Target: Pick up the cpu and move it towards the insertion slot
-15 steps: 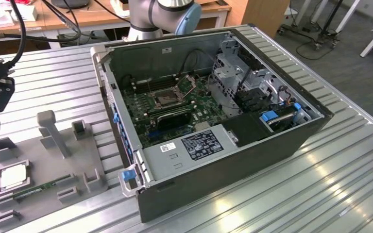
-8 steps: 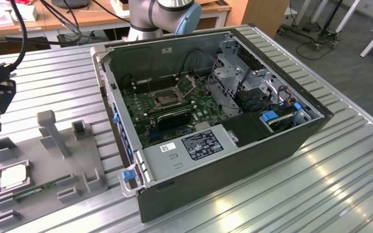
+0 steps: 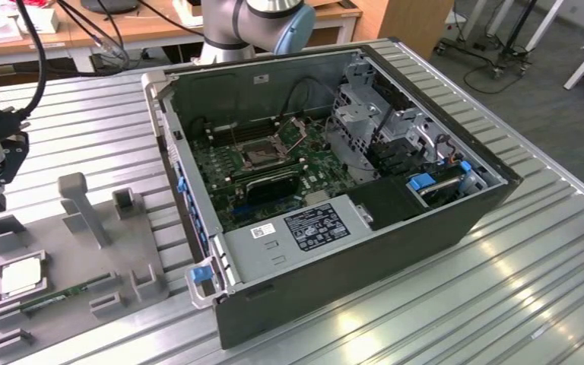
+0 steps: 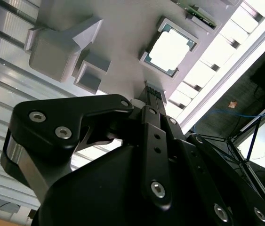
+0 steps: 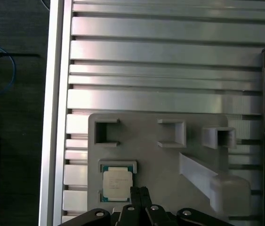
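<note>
Approach is judged in hand: the gripper (image 5: pixel 140 189), closed on nothing, is held near the cpu (image 5: pixel 117 183) seated in its tray (image 5: pixel 160 169); parted fingers are needed for a grasp.

the cpu (image 5: pixel 117 183) lies in a recess of the fixture plate (image 5: pixel 160 165), just beside the gripper (image 5: pixel 140 189); the insertion slot (image 3: pixel 261 154) sits well apart from it, inside the computer case (image 3: pixel 373 243).
</note>
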